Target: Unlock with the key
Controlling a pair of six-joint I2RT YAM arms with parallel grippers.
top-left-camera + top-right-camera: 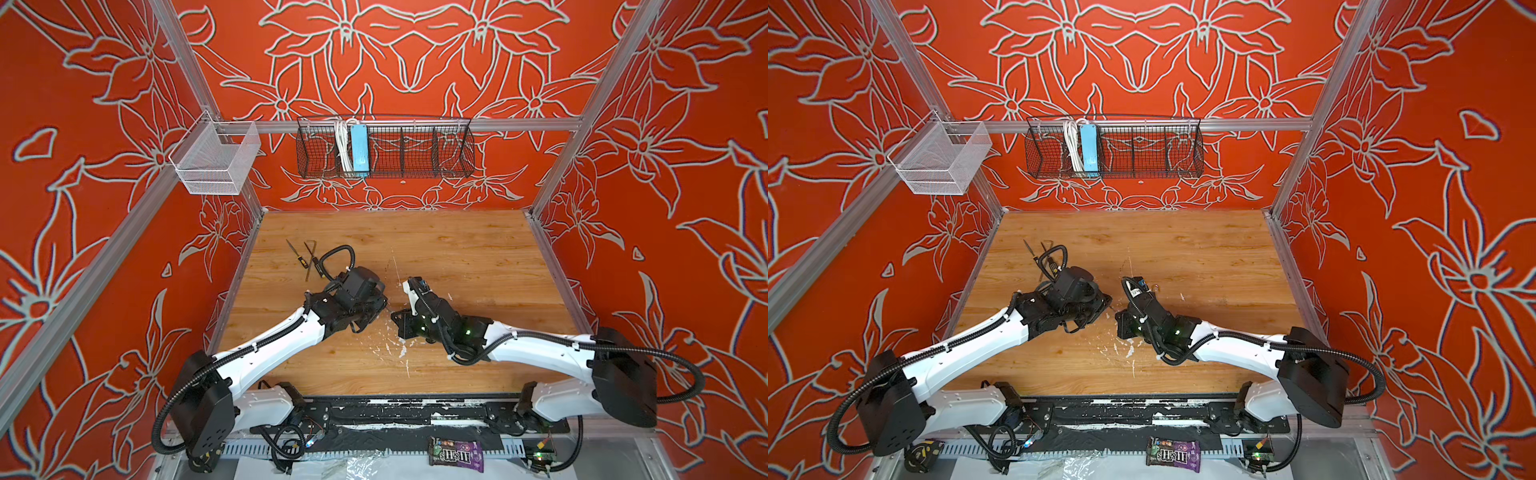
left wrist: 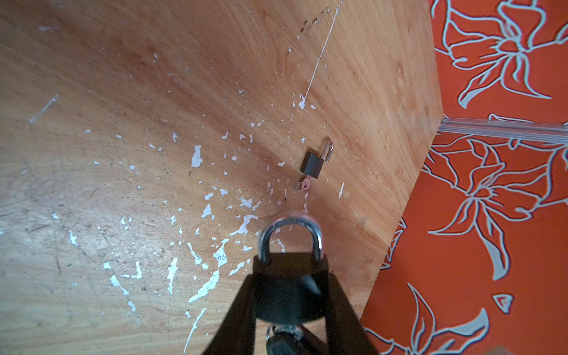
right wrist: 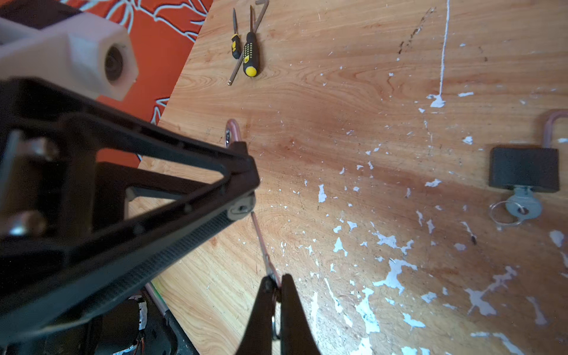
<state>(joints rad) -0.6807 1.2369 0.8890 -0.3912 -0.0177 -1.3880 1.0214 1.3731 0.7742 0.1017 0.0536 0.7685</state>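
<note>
Left claw (image 2: 290, 272) around padlock (image 2: 289, 295); screwdrivers (image 3: 249, 52) nearby

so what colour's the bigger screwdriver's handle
The handle is black with yellow dots and a yellow end; clearest in the right wrist view.

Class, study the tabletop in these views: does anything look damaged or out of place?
Yes. The wooden tabletop is damaged: white patches where its finish has flaked off, mostly mid-table, and a long thin white scratch running beyond them. A padlock lies loose with a key in it.
</note>
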